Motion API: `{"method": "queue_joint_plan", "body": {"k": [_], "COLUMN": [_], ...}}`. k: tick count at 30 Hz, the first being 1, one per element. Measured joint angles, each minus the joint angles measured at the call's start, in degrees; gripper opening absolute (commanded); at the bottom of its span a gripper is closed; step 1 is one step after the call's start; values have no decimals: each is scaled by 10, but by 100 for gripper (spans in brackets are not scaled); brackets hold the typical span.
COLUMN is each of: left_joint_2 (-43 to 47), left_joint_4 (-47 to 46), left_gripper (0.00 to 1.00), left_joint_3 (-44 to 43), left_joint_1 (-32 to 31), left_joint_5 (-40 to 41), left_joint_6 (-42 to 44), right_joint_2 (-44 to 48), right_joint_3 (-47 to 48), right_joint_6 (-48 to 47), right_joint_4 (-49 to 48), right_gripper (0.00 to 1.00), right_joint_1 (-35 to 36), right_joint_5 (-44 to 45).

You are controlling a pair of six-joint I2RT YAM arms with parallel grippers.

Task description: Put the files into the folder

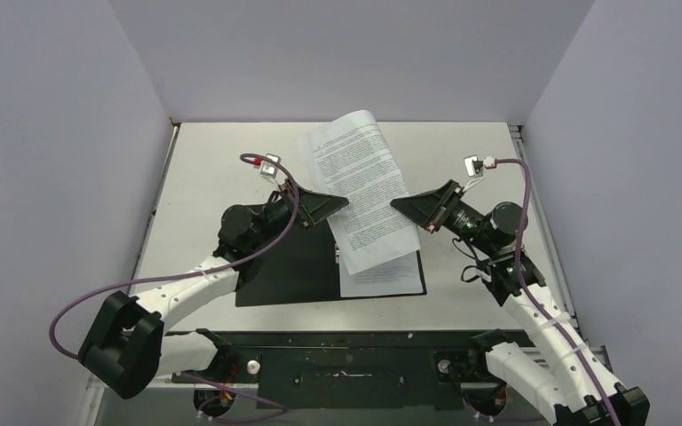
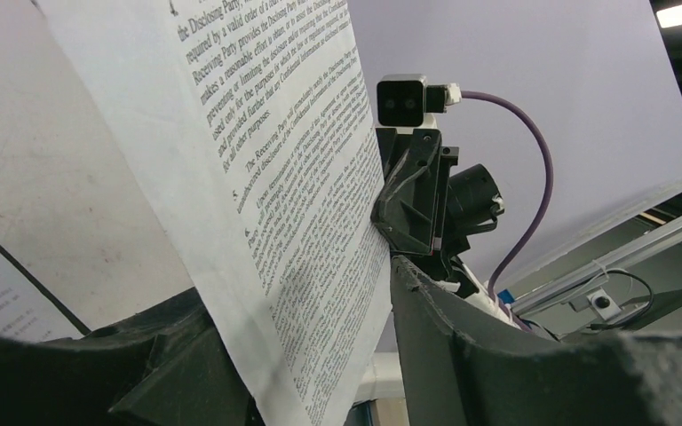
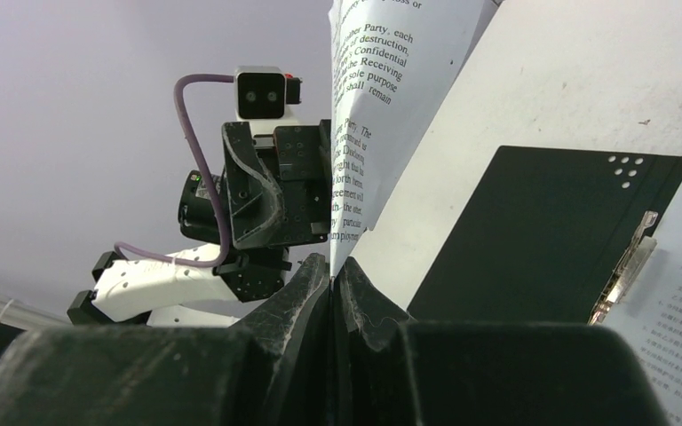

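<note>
The folder (image 1: 289, 271) lies open at the near middle of the desk (image 1: 222, 169), black inside up, with one printed page (image 1: 382, 277) on its right half. Above it a sheet (image 1: 360, 177) hangs tilted in the air. The right fingers (image 1: 422, 209) are pressed together on its right edge. The left fingers (image 1: 318, 206) stand spread around its left edge, not clearly gripping. With only one firm hold, the thin paper may twist, crease or land skewed. The desk is pale grey and smooth. Plain lilac walls (image 1: 53, 133) close it left, far and right.
</note>
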State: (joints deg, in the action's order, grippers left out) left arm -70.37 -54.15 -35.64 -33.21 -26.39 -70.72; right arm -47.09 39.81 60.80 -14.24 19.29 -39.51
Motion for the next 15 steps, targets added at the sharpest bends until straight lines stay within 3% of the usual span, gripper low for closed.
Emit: {"method": "queue_joint_plan", "body": {"k": [4,7,15], "left_joint_2": [0,0,16], "left_joint_4": [-13,-14,-5], "left_gripper": [29,0,0], "left_joint_3": [3,3,3], "left_joint_1": [0,0,0], "left_joint_5": [0,0,-5], "left_joint_6": [-11,-14,-10], "right_joint_2": [9,14,25], "right_joint_3": [-2,-2,-2], "right_joint_6": [1,-2,-45], "right_joint_4": [0,2,41], "right_gripper": [5,6,51], "right_joint_1": [0,0,3], "right_joint_5": [0,0,5]}}
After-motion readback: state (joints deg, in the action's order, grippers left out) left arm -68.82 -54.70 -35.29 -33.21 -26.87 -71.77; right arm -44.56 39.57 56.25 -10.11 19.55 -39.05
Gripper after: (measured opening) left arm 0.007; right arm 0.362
